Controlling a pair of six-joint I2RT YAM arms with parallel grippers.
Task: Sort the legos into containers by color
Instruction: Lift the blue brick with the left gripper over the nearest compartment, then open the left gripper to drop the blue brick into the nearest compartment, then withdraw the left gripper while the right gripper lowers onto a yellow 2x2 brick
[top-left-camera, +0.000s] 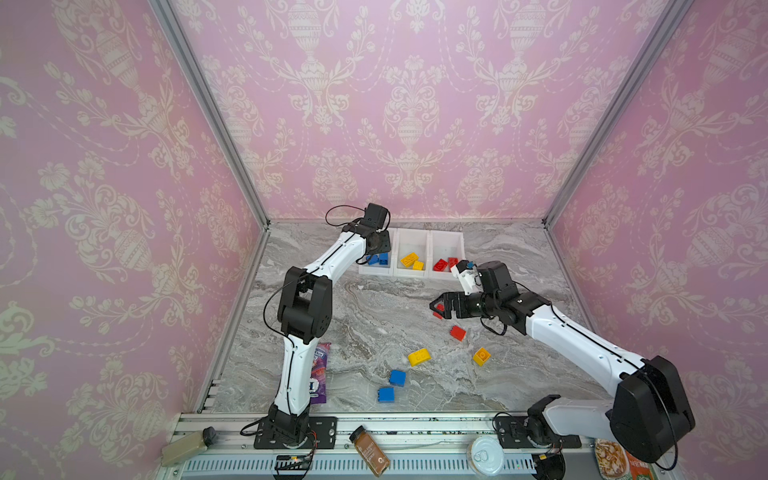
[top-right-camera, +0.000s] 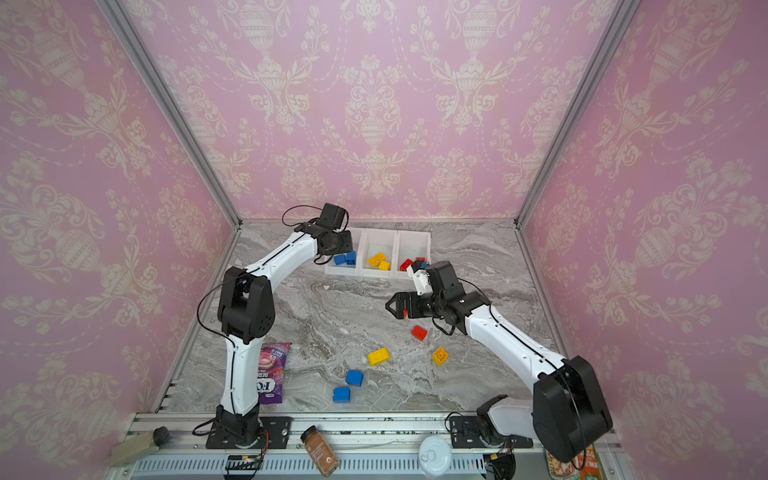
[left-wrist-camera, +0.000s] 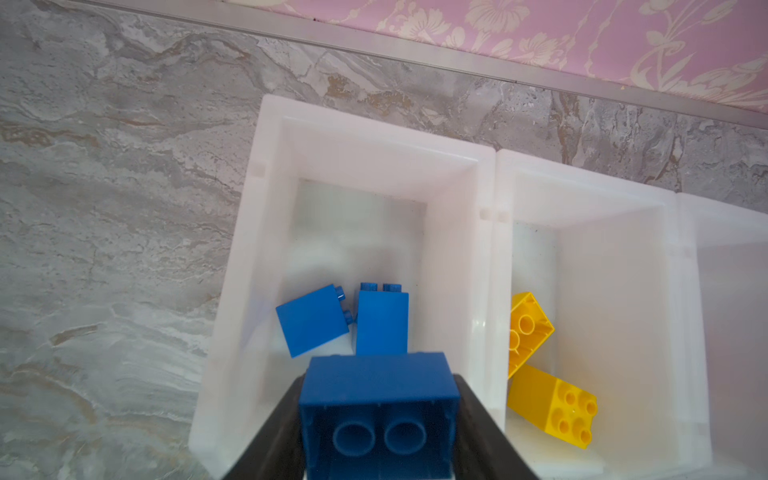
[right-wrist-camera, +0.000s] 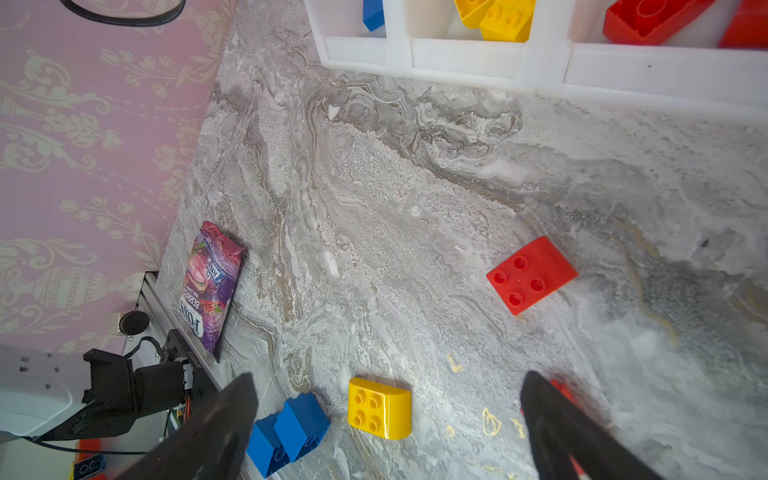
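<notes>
Two arms reach out. Left arm (top-left-camera: 332, 257) stretched far; left gripper (left-wrist-camera: 378, 386) pinches blue brick (left-wrist-camera: 376, 419) over left bin (left-wrist-camera: 457, 257). Right arm (top-left-camera: 573, 336) bent low; right gripper (top-left-camera: 436, 308) spread wide, red brick (right-wrist-camera: 563, 392) beside finger. Purple bag (right-wrist-camera: 212, 282) says "FOX'S".

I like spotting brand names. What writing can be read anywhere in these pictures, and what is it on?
"FOX'S": on the purple candy bag, in large white letters.
"BERRIES": on the same bag, beside the brand name; the smaller print is unreadable.
Spice jar: its label is too small to read.
Food packet: its print is blurred and partly hidden.
</notes>
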